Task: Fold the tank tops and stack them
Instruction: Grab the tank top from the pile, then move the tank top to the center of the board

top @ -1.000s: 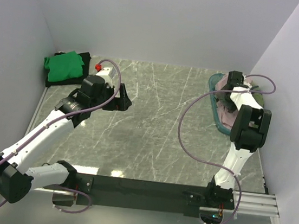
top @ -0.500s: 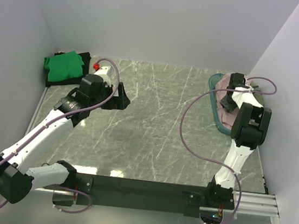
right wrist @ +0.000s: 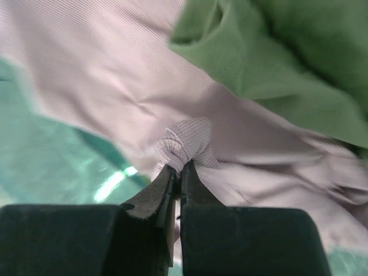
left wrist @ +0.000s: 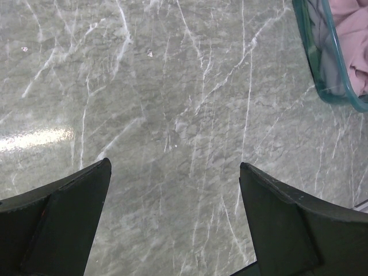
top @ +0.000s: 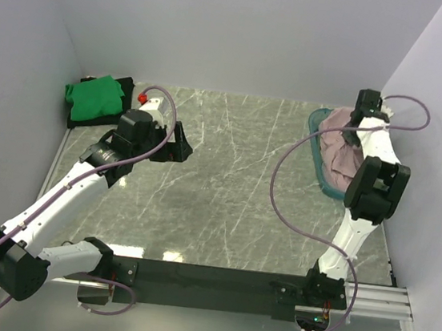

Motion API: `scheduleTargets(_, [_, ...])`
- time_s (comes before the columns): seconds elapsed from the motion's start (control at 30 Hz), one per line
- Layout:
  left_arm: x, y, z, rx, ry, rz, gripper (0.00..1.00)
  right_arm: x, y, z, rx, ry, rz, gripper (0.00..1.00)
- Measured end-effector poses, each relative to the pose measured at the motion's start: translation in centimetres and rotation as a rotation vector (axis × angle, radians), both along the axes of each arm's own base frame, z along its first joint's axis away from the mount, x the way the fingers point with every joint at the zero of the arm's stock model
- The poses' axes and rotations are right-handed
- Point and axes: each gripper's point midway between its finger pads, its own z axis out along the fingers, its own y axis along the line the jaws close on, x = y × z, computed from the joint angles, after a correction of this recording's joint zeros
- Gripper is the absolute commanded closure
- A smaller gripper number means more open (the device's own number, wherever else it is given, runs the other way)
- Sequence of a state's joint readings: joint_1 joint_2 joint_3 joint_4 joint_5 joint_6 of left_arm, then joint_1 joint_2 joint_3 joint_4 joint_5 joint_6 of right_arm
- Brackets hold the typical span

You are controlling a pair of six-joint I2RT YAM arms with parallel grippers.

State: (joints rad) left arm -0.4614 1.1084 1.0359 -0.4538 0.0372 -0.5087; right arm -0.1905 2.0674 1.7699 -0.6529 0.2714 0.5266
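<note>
My right gripper [right wrist: 179,167] is shut on a bunched fold of the dusty pink tank top [right wrist: 190,141]. An olive green tank top [right wrist: 276,52] lies beside the pink one. From above, the right gripper [top: 359,114] hangs over the far end of the teal basket [top: 319,159], and the pink tank top [top: 340,146] is drawn up out of it. A folded bright green tank top [top: 95,95] rests on a black tank top [top: 76,120] at the far left. My left gripper [top: 177,144] is open over bare table, and nothing lies between its fingers [left wrist: 69,213].
The basket's rim [left wrist: 322,75], with pink cloth [left wrist: 353,40] inside, shows at the left wrist view's top right. White walls close in on the left, back and right. Grey marble table [top: 236,175] spreads between the two arms.
My right gripper has closed on the pink tank top and risen toward the back wall, pulling the cloth up. The left arm has barely moved.
</note>
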Motion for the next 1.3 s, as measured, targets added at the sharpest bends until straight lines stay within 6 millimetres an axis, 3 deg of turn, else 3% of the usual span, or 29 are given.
scheduleTargets(0.1, [0.0,0.0,0.0,0.000,0.001,0.000,0.01,0.4,-0.2,4.8,-0.022,-0.082,0.000,1.00])
scheduleTargets(0.2, [0.0,0.0,0.0,0.000,0.001,0.000,0.01,0.6,-0.3,11.5,-0.052,-0.216,-0.003,1.00])
scheduleTargets(0.43, [0.0,0.2,0.2,-0.002,-0.007,0.009,0.01,-1.8,1.2,26.3,-0.122,-0.509,0.029,1.00])
scheduleTargets(0.53, [-0.2,0.4,0.9,-0.010,-0.028,0.018,0.01,-3.0,4.4,31.6,-0.139,-0.616,0.102,1.00])
scheduleTargets(0.7, [-0.4,1.5,2.6,-0.016,-0.086,0.067,0.00,-5.0,14.3,39.3,-0.135,-0.789,0.319,1.00])
scheduleTargets(0.83, [-0.4,2.8,4.0,-0.019,-0.134,0.124,0.01,-8.3,20.3,42.0,-0.105,-0.864,0.470,1.00])
scheduleTargets(1.07, [-0.4,4.7,5.5,-0.037,-0.180,0.220,0.00,-15.3,27.9,44.4,-0.023,-0.967,0.701,1.00])
scheduleTargets(1.2, [-0.5,5.3,6.1,-0.054,-0.192,0.253,0.00,-16.9,31.2,41.4,0.028,-0.932,0.808,1.00])
scheduleTargets(1.3, [-0.5,5.3,6.2,-0.074,-0.189,0.263,0.00,-17.5,35.8,36.2,0.095,-0.840,0.935,1.00])
